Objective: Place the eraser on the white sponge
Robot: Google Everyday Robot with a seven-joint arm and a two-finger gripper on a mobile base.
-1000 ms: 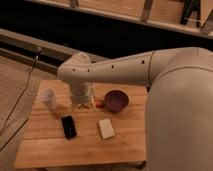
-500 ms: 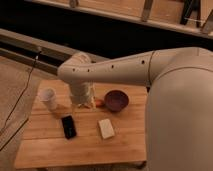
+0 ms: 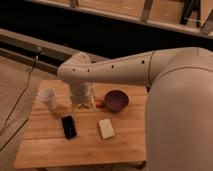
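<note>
The black eraser (image 3: pixel 68 126) lies flat on the wooden table (image 3: pixel 75 152), left of centre. The white sponge (image 3: pixel 105 128) lies flat a short way to its right, apart from it. My gripper (image 3: pixel 83 104) hangs from the pale arm over the back of the table, above and behind the eraser, between the cup and the bowl. It is open and holds nothing. The arm hides part of the table's right side.
A white cup (image 3: pixel 49 97) stands at the back left. A dark red bowl (image 3: pixel 116 100) sits at the back, right of the gripper, with a small orange thing (image 3: pixel 99 103) between them. A black cable runs down the floor at left.
</note>
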